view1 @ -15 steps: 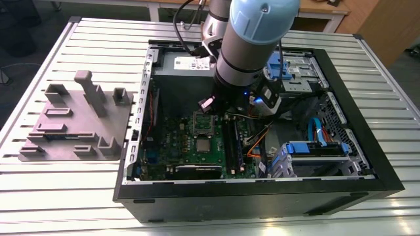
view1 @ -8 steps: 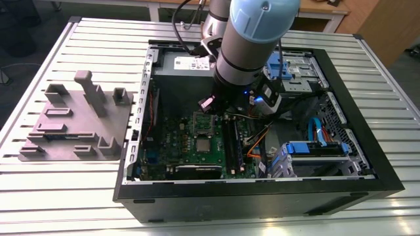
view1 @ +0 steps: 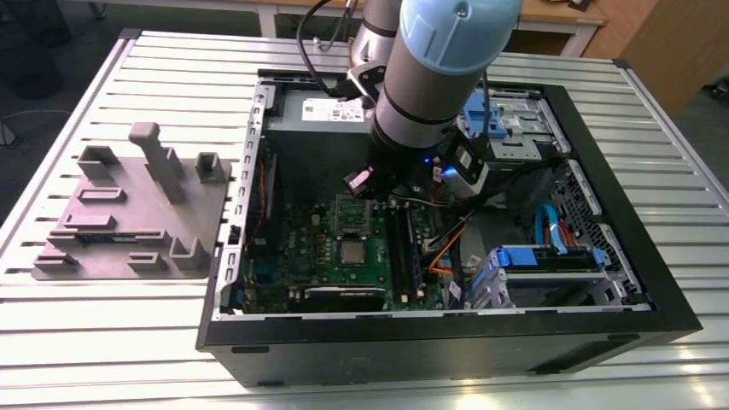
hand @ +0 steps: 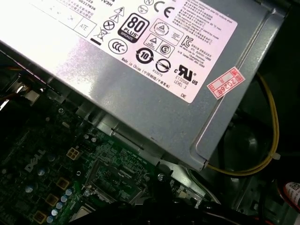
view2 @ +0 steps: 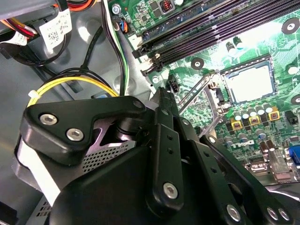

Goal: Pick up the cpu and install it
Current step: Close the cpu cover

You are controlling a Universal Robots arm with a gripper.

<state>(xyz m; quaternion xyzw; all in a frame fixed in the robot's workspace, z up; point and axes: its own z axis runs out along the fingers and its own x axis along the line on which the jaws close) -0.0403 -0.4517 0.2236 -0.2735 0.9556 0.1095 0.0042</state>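
Hemmed by the case (view1: 234, 256) walls and grey power supply (hand: 140, 84), the gripper (view2: 164, 101) hangs over the motherboard (view1: 302, 256), fingers seemingly pressed together and empty, the cpu (view2: 250, 82) seated in its socket just beside them.

The tabletop (view1: 91, 342) is made of pale grey metal slats that run from the exterior view's left to its right, with dark grooves between them. Black caps sit on its far corners. Behind the tabletop stands a white-framed table (view1: 547, 30) with a wooden top. At the exterior view's right, a brown wooden panel (view1: 667, 43) stands on the far side. At the far left, the floor (view1: 34, 128) is dark grey, and a thin cable (view1: 9, 128) lies on it. The light is even and soft, with weak reflections on the slats.
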